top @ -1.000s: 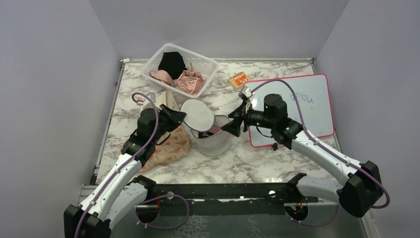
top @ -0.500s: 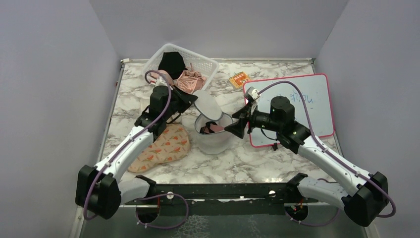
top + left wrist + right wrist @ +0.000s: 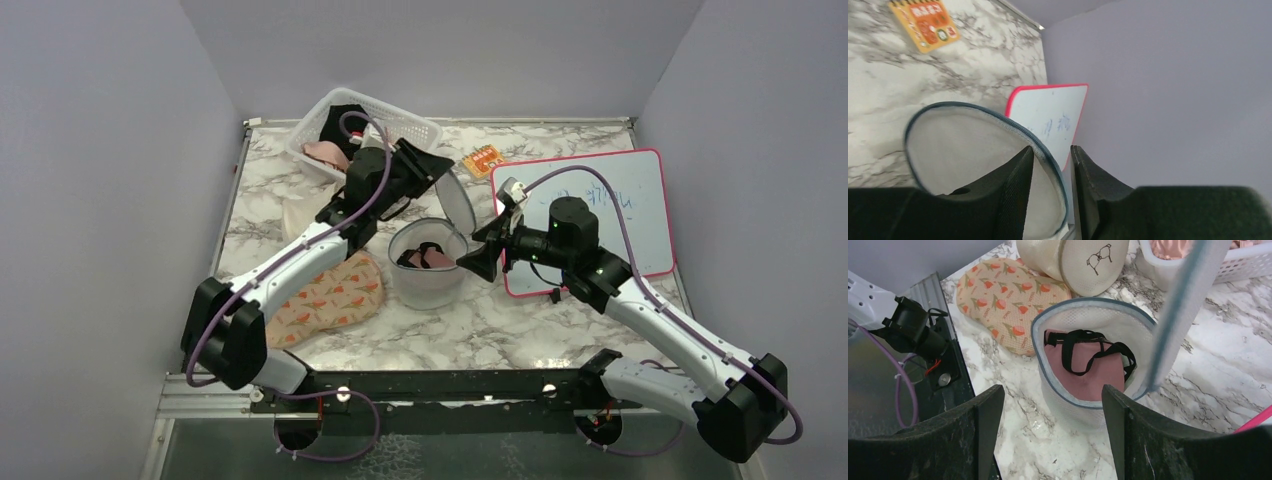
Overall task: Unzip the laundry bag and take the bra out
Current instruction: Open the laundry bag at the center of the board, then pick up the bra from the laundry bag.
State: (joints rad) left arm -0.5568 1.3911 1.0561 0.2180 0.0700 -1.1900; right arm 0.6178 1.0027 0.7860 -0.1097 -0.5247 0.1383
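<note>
The laundry bag (image 3: 428,280) stands open on the marble table, also seen in the right wrist view (image 3: 1073,405). Its round mesh lid (image 3: 458,197) is tipped up behind it. My left gripper (image 3: 432,165) is opening around the lid's zip rim (image 3: 1048,155), which sits between the fingers. A pink bra with black straps (image 3: 425,257) lies inside the bag and shows clearly in the right wrist view (image 3: 1088,375). My right gripper (image 3: 478,258) is open and empty just right of the bag, facing its mouth (image 3: 1053,390).
A white basket of clothes (image 3: 410,125) stands at the back. A cream cylindrical bag (image 3: 1083,260) and a peach floral pouch (image 3: 325,300) lie left of the bag. A red-framed whiteboard (image 3: 610,215) and an orange card (image 3: 483,160) lie at the right.
My left gripper has swung the lid up and back to the right, from over the bag to behind it, uncovering the bra. My right gripper has stayed beside the bag.
</note>
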